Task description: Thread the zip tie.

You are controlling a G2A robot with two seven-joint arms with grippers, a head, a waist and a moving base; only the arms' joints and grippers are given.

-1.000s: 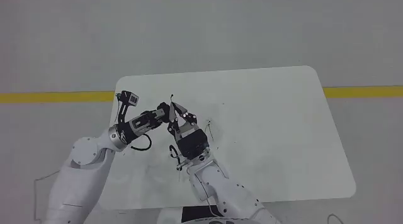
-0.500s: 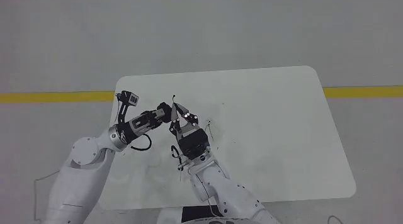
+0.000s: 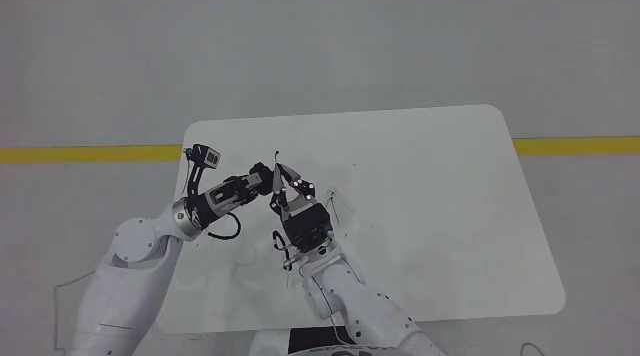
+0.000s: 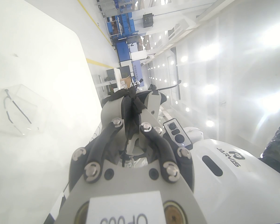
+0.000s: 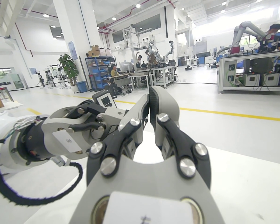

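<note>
The two grippers meet tip to tip above the left part of the white table (image 3: pixel 440 226). My left gripper (image 3: pixel 266 181) comes in from the left and is shut on a thin black zip tie (image 3: pixel 275 161), whose free end sticks up past the fingers. In the left wrist view the tie's strand (image 4: pixel 128 131) runs between the fingers of the left gripper (image 4: pixel 130 99). My right gripper (image 3: pixel 281 179) rises from the near side. It is shut (image 5: pixel 149 94) on the same zip tie (image 5: pixel 150 76), which pokes out beyond its pads.
A clear plastic bag (image 3: pixel 342 208) with a few spare black zip ties (image 4: pixel 14 108) lies flat on the table just right of the grippers. The table's rounded far right corner and right edge lie well away from both arms.
The tie's free end and the right gripper have edged slightly to the right. Both grippers keep their hold.
</note>
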